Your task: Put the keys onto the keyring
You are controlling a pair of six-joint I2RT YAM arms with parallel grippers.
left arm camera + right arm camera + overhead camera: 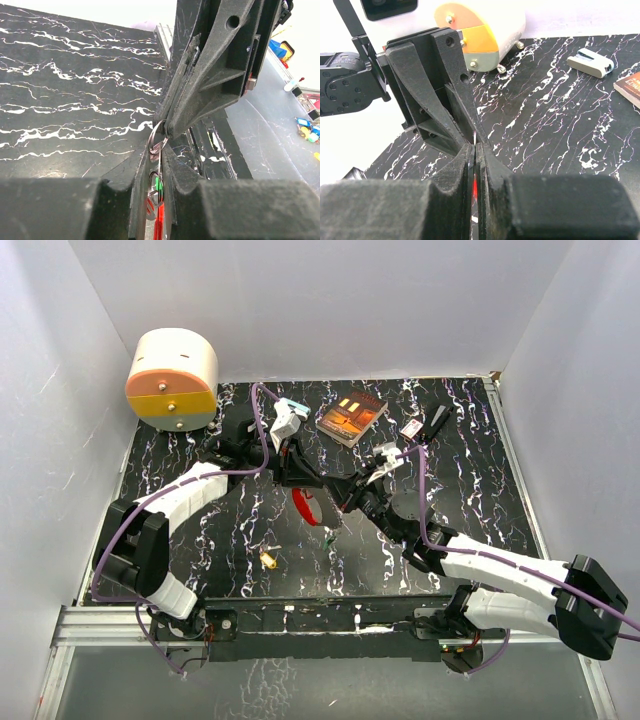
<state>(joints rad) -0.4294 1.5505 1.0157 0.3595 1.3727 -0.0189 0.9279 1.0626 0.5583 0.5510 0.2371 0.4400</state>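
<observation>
Two jaw pairs on one silver metal keyring [156, 140].
Left jaws nearly closed around keyring and green-headed key [158, 183]; right jaws fully closed, pinching the keyring's rim.

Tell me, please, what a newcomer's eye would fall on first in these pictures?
First, the left gripper and right gripper meeting tip to tip above the middle of the black marbled table, a small keyring between them. Then the round cream-and-orange box in the far left corner, and one yellow key lying alone near the front edge.
</observation>
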